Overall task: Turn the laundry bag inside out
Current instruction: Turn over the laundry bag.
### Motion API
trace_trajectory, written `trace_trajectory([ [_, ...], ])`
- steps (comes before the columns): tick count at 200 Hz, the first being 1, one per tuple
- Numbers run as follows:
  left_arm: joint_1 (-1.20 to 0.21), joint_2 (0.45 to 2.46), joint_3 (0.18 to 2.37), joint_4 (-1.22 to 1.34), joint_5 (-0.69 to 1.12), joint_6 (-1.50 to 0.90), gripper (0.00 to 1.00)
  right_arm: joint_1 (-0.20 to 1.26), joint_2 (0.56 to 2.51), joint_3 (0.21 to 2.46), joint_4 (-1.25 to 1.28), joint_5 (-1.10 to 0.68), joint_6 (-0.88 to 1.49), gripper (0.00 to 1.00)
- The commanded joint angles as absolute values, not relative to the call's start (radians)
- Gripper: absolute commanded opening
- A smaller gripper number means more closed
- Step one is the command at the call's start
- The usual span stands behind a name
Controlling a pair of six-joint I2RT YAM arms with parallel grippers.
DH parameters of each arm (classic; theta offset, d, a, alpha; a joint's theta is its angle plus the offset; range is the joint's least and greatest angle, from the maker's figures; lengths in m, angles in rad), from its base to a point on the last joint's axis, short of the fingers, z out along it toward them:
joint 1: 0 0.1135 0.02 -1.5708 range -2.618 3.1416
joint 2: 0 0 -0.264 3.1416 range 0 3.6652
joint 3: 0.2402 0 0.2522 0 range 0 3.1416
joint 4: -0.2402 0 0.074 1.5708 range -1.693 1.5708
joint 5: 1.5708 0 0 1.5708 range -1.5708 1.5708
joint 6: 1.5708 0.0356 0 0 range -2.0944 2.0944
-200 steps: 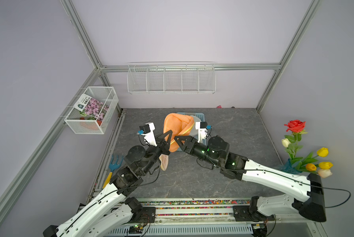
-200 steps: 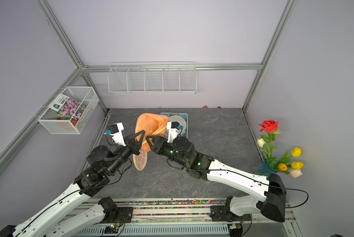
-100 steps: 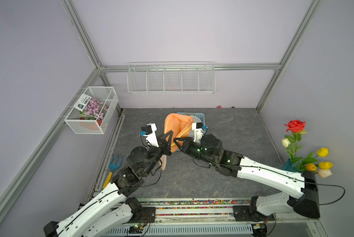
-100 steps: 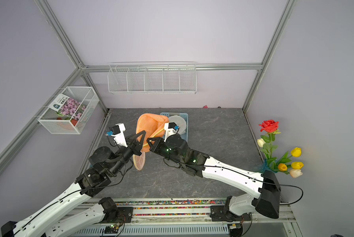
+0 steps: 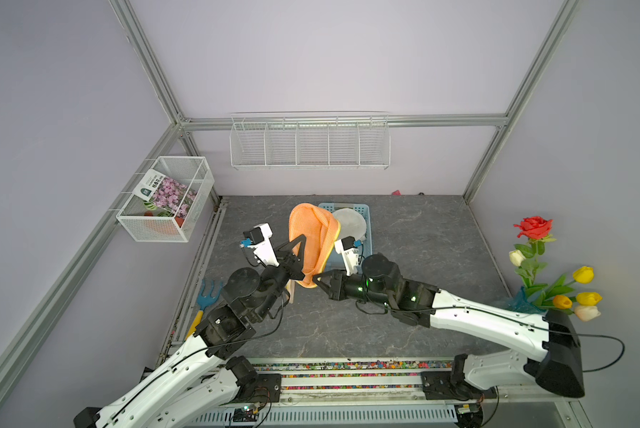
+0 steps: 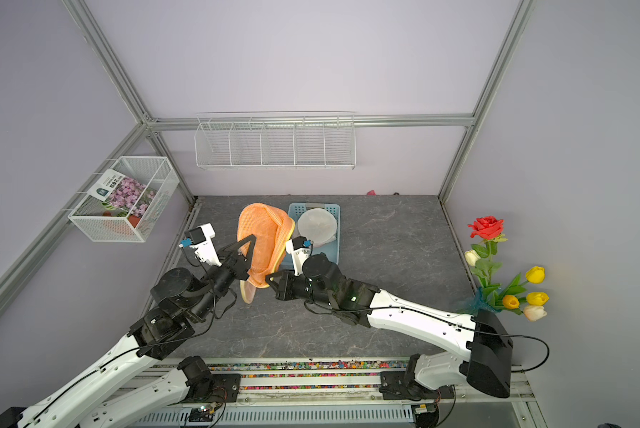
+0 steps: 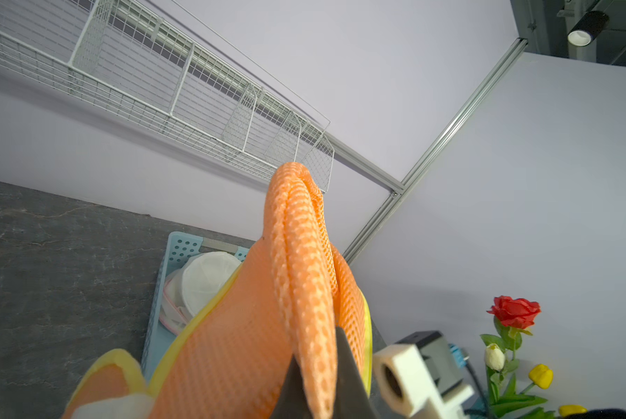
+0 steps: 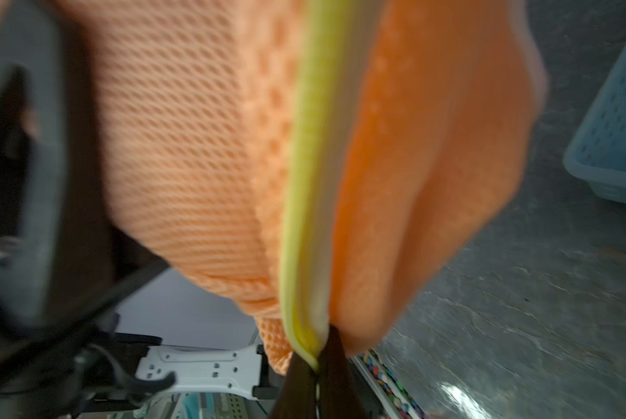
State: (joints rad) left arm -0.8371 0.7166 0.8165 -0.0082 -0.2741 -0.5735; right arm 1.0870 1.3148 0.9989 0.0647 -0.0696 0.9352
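The laundry bag point(image 5: 309, 237) point(image 6: 261, 233) is orange mesh with a yellow rim, and it is held up above the table between both arms. My left gripper point(image 5: 303, 242) point(image 6: 251, 241) point(image 7: 317, 362) is shut on a fold of the mesh point(image 7: 304, 290). My right gripper point(image 5: 314, 278) point(image 6: 267, 277) point(image 8: 318, 357) is shut on the yellow rim point(image 8: 304, 217) at the bag's lower end. A pale flap of the bag point(image 6: 247, 292) hangs below the left gripper.
A light blue basket point(image 5: 365, 215) point(image 6: 331, 255) with a white round thing point(image 5: 350, 224) stands just behind the bag. Artificial flowers point(image 5: 533, 229) stand at the right edge and a blue garden fork point(image 5: 209, 292) lies at the left. Wire baskets point(image 5: 166, 200) point(image 5: 309, 140) hang on the walls.
My right gripper has moved down to the bag's lower end and shut on the yellow rim. The left gripper has kept its hold.
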Motion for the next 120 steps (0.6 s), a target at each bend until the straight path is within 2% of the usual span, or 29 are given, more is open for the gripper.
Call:
trace_trajectory([
  [1, -0.806, 0.676, 0.903, -0.064, -0.179, -0.651, 0.0, 1.082, 1.238, 0.918, 0.004, 0.011, 0.819, 0.0],
  [47, -0.747, 0.666, 1.01, -0.311, 0.079, -0.756, 0.0, 0.96, 1.14, 0.833, 0.017, 0.043, 0.78, 0.0],
  [89, -0.745, 0.611, 0.926, -0.249, 0.39, -0.937, 0.0, 0.858, 1.174, 0.913, -0.037, 0.053, 0.696, 0.0],
  [120, -0.742, 0.588, 0.915, -0.279, 0.549, -0.947, 0.0, 0.752, 1.184, 0.962, -0.058, 0.017, 0.655, 0.0],
])
